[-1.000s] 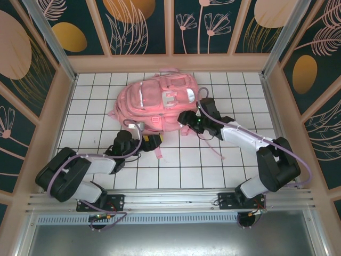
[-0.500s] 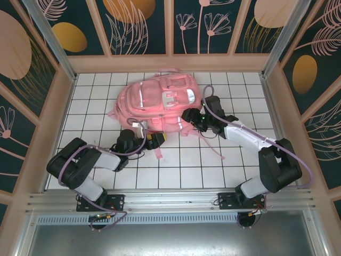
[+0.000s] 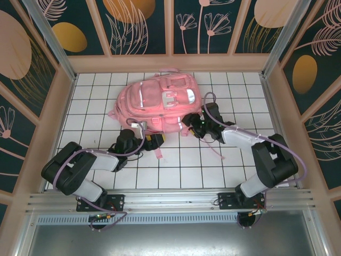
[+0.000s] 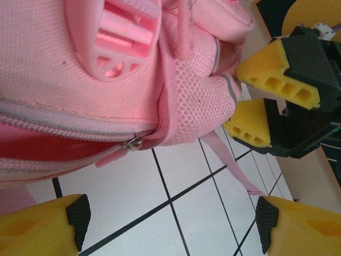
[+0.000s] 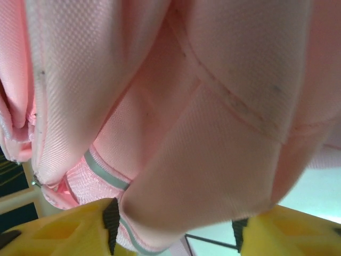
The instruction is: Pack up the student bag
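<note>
**Left gripper (image 4: 170, 224) spread at the zip; right gripper (image 5: 173, 224) about a fold of the bag**

My left gripper stands wide apart, with only white tile between its fingers, low against the near edge of the student bag (image 3: 160, 101). My right gripper has its jaws apart with a fold of pink fabric between them, at the bag's near right corner by the mesh side pocket (image 4: 202, 112). I cannot tell whether it pinches that fold or merely brackets it.

Location: the bag lies flat, front face up, on the far middle of the tiled table (image 3: 176, 170).

Step in hand: I judge this to be the opening stage. The zipper pull (image 4: 133, 144) lies just ahead of my left gripper. A darker red band under the zip line may be a mouth partly open; I cannot confirm it.

Next move: the right side should hold the corner firm while the left closes on the pull and draws along the zip line. The pull is small and lies flat on the fabric, so the approach must be low and square.

Clearances:
- There is open tile on the near side.
- The two grippers sit near each other, so contact between them is a risk.
- A loose strap (image 3: 160, 153) trails beside the left gripper and may snag.
- The bag's far end is near the back wall (image 3: 170, 63), so there is little room to push it away.
</note>
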`<control>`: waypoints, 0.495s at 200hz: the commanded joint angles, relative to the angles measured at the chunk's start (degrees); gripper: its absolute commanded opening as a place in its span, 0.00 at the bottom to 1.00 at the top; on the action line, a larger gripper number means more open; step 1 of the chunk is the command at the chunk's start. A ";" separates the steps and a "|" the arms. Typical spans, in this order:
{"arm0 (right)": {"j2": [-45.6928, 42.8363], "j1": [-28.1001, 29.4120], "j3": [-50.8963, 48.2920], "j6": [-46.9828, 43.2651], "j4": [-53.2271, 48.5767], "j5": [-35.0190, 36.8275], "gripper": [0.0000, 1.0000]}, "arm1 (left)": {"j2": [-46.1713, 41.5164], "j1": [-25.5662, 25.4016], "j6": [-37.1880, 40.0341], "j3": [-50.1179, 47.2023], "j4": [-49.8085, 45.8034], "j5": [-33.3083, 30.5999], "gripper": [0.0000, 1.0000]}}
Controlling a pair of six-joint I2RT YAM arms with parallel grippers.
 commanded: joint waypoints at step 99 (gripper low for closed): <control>1.17 0.08 6.04 9.84 7.16 -3.67 0.00 | 9.12 1.21 -6.66 -0.42 18.90 4.19 0.82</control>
